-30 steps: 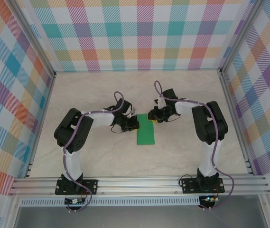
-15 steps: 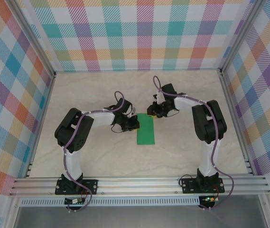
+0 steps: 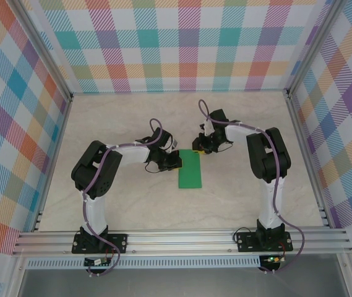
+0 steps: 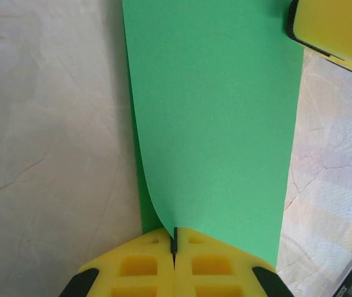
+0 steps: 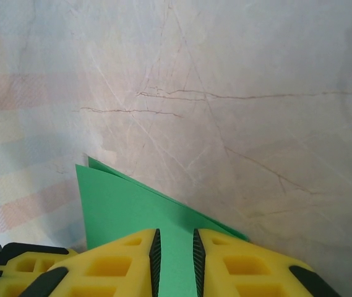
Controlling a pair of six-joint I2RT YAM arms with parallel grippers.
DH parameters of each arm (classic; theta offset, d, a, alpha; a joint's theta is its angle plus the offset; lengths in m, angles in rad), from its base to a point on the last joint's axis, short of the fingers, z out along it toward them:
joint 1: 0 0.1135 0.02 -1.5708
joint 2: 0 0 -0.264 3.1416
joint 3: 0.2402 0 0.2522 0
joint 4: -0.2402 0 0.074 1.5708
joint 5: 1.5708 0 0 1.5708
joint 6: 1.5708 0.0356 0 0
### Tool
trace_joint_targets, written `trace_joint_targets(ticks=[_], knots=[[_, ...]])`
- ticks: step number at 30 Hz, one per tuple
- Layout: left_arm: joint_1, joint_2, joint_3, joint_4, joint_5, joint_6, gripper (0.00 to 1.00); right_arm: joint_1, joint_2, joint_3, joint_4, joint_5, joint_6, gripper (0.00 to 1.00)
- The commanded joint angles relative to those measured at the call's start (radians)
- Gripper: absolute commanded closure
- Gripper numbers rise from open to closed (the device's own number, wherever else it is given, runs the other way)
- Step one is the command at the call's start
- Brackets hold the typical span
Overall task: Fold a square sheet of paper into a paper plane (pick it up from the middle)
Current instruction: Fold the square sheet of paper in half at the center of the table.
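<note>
Since the square sheet of paper lies on the tabletop as a doubled strip, I judge only the first fold done; nose and wings remain. My left fingers clamp its lifted left edge; my right fingers stand narrowly apart over the far corner.

We see the green paper as thin, matt and smooth. The table looks like pale veined stone, smooth with a slight sheen. At six o'clock in the left wrist view, the left gripper has matt yellow moulded pads edged in black plastic. The frame rail is brushed metal.
</note>
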Motion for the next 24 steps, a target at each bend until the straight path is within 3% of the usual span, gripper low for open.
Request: trace_joint_targets(ticks=[1,17,24], knots=[[-0.004,0.075,-0.033,-0.141,-0.076,0.017,0.98,0.006,0.009,0.066,-0.053,-0.013,-0.027,0.77],[-0.004,0.074,-0.033,-0.143,-0.077,0.018,0.98,-0.018,0.100,0.040,-0.023,-0.050,0.006,0.77],[-0.003,0.080,-0.036,-0.140,-0.077,0.015,0.98,-0.030,0.060,0.100,-0.100,-0.072,-0.029,0.76]])
